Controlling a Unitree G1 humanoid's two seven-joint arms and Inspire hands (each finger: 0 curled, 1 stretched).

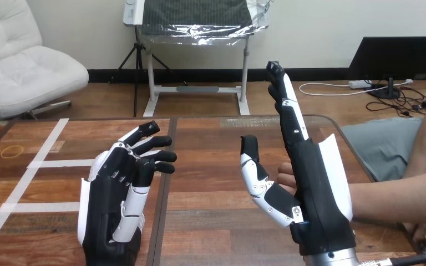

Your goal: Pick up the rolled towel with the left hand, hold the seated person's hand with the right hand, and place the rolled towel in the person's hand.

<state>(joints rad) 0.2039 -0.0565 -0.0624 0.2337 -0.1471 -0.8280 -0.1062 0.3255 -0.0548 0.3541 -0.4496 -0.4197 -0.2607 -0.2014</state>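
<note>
My left hand hovers over the left half of the wooden table, palm turned inward, fingers relaxed and slightly bent, with nothing in it. My right hand stands upright at centre right, its fingers straight up and its thumb spread to the left. The person's hand sits just behind that palm, and a bit of it shows between my thumb and palm. Their forearm reaches in from the right edge. My fingers are not curled round the person's hand.
White tape lines cross the table's left part, with a thin yellow ring lying near them. A seam splits the tabletop in two. The table's right edge runs beside the person.
</note>
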